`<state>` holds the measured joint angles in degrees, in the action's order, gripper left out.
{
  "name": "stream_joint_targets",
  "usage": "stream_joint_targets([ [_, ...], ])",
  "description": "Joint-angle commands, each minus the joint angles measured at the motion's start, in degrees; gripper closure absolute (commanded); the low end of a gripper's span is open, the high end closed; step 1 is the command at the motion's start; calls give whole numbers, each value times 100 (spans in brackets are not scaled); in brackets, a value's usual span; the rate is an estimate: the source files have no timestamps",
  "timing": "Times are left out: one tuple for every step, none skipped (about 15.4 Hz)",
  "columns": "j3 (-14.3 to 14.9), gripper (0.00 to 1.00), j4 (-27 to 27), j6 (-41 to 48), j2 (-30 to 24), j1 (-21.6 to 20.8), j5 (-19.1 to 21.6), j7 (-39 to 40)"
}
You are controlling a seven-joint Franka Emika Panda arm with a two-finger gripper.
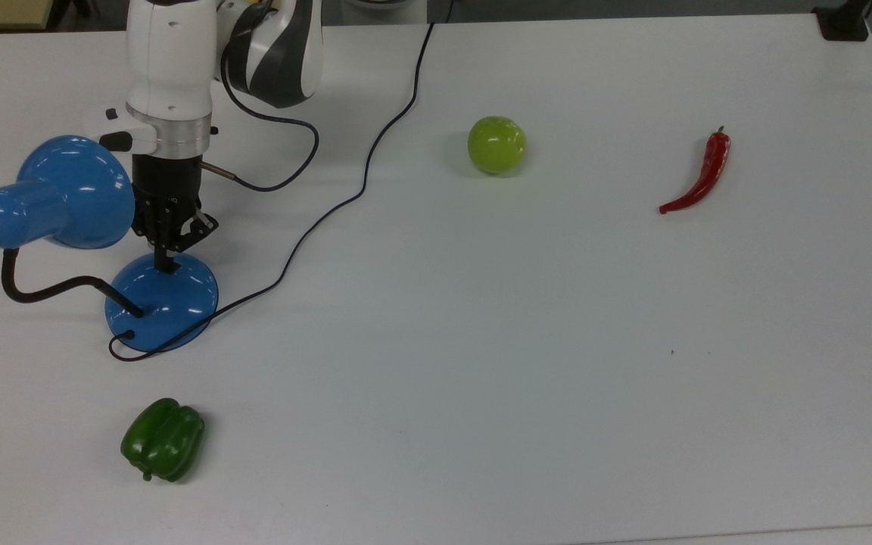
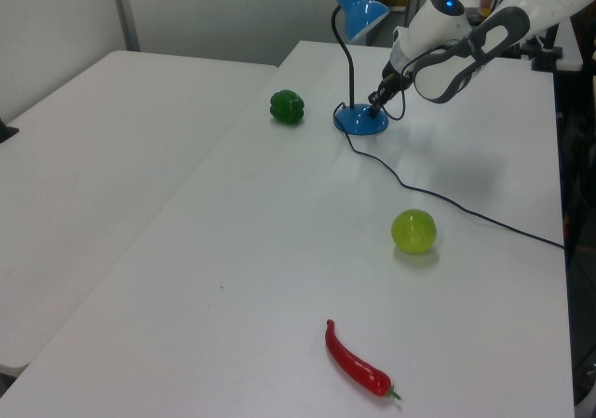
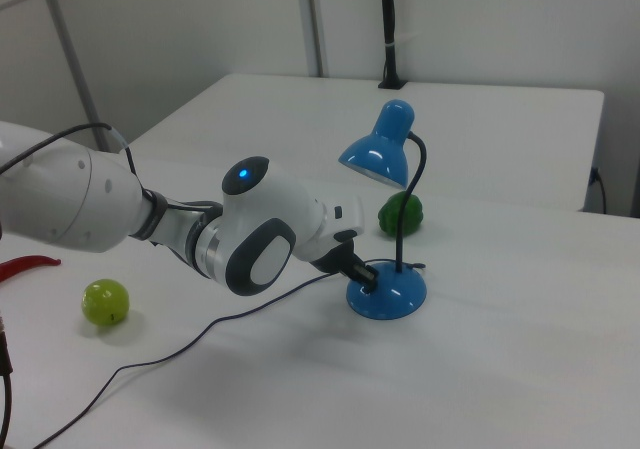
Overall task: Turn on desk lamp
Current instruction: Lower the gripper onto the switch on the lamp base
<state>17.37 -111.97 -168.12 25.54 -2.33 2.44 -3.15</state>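
The desk lamp stands at the top view's left: a glossy blue shade point(image 1: 57, 194) on a black bent gooseneck point(image 1: 50, 288) and a round blue base point(image 1: 171, 306). My gripper point(image 1: 166, 263) points down at a slant with its fingers shut together, their tips touching the far side of the base. In the left view the gripper point(image 2: 375, 109) meets the base point(image 2: 358, 123) below the shade point(image 2: 359, 10). From the right view, the gripper point(image 3: 368, 277) presses on the base point(image 3: 390, 297) at its left side. I see no glow from the shade point(image 3: 378, 155).
The lamp's black cord point(image 1: 345, 203) runs from the base across the white table point(image 1: 527, 363) to its far edge. A green bell pepper point(image 1: 163, 440) lies near the base; a green apple point(image 1: 496, 144) and a red chili point(image 1: 699, 176) lie to the top view's right.
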Motion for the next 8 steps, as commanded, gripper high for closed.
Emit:
stream_joint_targets([
  [-15,100,193,234,320,84,46,-124],
  [-58,100,341,409,320,136,63,-133],
  [-137,100,456,576,320,206,90,-133],
  [-199,100,544,648,320,303,142,-133],
  [-243,100,571,648,320,339,186,-124],
  [-243,100,580,648,320,348,204,-124],
  [-243,100,589,648,320,348,204,-124],
  [-252,100,632,640,320,348,204,-124],
])
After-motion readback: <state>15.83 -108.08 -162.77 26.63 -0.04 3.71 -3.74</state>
